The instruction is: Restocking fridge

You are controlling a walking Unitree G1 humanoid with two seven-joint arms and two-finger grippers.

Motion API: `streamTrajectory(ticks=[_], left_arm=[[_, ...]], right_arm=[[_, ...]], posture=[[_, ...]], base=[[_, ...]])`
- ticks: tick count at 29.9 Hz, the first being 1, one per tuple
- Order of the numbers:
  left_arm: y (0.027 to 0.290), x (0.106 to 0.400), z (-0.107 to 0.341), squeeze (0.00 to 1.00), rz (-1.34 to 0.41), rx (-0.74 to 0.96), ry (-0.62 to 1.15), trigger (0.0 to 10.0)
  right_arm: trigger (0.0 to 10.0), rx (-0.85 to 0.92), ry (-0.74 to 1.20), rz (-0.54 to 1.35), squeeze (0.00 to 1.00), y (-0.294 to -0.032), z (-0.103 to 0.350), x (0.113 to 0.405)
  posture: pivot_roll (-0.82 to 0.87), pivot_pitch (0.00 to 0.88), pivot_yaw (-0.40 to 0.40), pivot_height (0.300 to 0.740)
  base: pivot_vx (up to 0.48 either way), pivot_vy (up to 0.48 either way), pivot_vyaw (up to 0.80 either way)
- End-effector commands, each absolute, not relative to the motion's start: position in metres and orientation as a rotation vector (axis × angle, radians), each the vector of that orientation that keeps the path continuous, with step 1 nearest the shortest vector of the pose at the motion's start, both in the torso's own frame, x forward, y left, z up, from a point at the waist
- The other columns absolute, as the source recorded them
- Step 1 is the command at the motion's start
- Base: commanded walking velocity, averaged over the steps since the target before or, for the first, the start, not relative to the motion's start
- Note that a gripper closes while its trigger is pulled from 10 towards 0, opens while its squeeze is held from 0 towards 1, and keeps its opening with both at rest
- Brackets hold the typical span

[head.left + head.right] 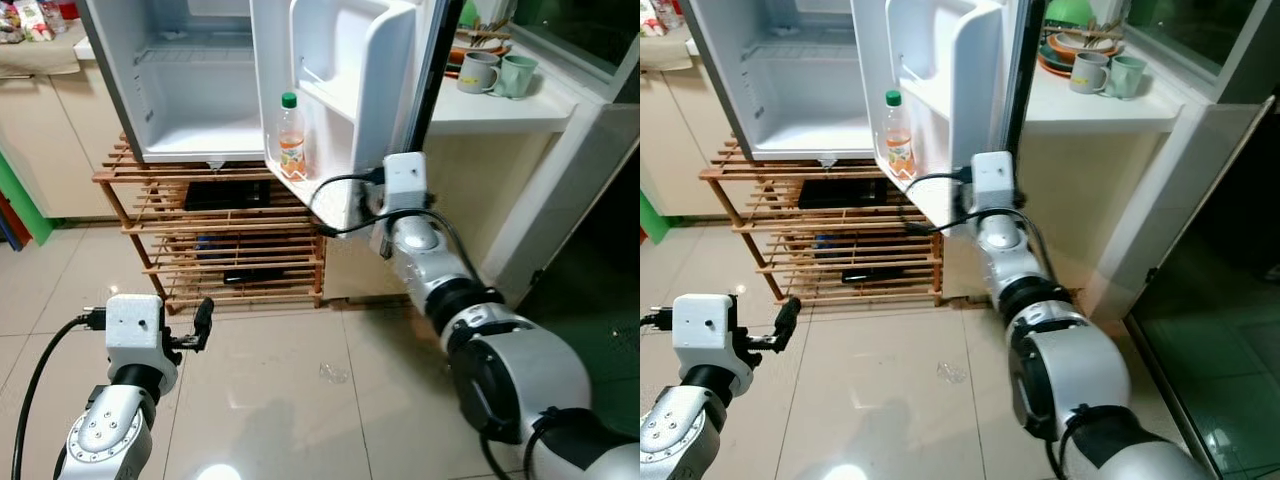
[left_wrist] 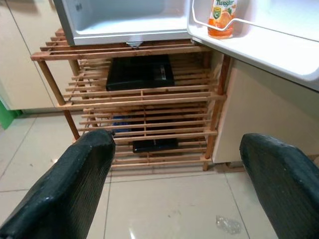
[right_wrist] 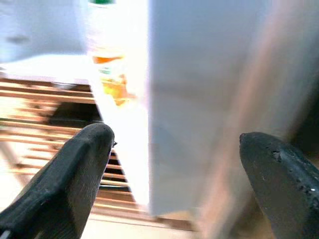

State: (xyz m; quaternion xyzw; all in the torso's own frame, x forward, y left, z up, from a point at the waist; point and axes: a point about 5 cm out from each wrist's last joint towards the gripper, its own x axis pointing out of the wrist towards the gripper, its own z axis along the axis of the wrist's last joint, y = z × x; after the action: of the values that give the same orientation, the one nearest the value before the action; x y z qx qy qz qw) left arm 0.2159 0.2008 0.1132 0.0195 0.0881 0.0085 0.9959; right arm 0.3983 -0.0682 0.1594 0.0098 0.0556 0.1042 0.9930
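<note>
- The fridge was seen open on a wooden rack, its door swung wide
- A juice bottle was stood upright in the door's bottom shelf
- The right gripper was held spread at the door's lower edge
- The left gripper was kept open, low before the fridge, above the tiled floor

Right wrist view blurred, juice bottle smeared, its cap cut off at edge, right gripper fingertips in full view.
</note>
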Motion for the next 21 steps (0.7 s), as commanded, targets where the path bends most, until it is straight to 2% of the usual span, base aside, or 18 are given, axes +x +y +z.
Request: streamTrajectory(ticks=[1, 5, 11, 14, 17, 18, 21], left_arm=[[0.198, 0.219, 0.115, 0.00, 0.006, 0.031, 0.172, 10.0], [0.191, 0.230, 0.115, 0.00, -0.017, 0.030, 0.159, 10.0], [0.184, 0.245, 0.129, 0.00, -0.041, 0.030, 0.078, 10.0], [0.176, 0.250, 0.137, 0.00, -0.086, 0.048, 0.040, 10.0], [0.172, 0.252, 0.138, 0.00, -0.108, 0.067, 0.036, 10.0], [0.171, 0.254, 0.138, 0.00, -0.117, 0.081, 0.036, 10.0], [0.177, 0.251, 0.135, 0.00, -0.098, 0.119, 0.046, 10.0]], right_arm=[[10.0, 0.062, 0.070, 0.251, 0.00, -0.063, 0.168, 0.399], [10.0, 0.055, 0.019, 0.250, 0.00, -0.064, 0.169, 0.398], [10.0, 0.017, -0.085, 0.234, 0.00, -0.087, 0.140, 0.374], [10.0, 0.010, -0.124, 0.201, 0.00, -0.112, 0.123, 0.341], [10.0, -0.002, -0.128, 0.168, 0.00, -0.126, 0.117, 0.329], [10.0, -0.011, -0.112, 0.133, 0.00, -0.141, 0.108, 0.318], [10.0, -0.041, -0.087, 0.091, 0.00, -0.164, 0.095, 0.307]], posture=[[0.09, 0.053, -0.009, 0.740], [0.05, 0.033, -0.008, 0.740], [0.00, 0.000, -0.012, 0.740], [-0.03, 0.000, -0.003, 0.740], [-0.04, 0.000, 0.003, 0.740], [-0.05, 0.000, 0.010, 0.740], [-0.05, 0.000, 0.025, 0.740]], base=[[0.000, 0.000, 0.00], [0.000, 0.000, 0.00], [0.000, 0.000, 0.00], [0.000, 0.000, 0.00], [0.000, 0.000, 0.00], [0.000, 0.000, 0.00], [0.000, 0.000, 0.00]])
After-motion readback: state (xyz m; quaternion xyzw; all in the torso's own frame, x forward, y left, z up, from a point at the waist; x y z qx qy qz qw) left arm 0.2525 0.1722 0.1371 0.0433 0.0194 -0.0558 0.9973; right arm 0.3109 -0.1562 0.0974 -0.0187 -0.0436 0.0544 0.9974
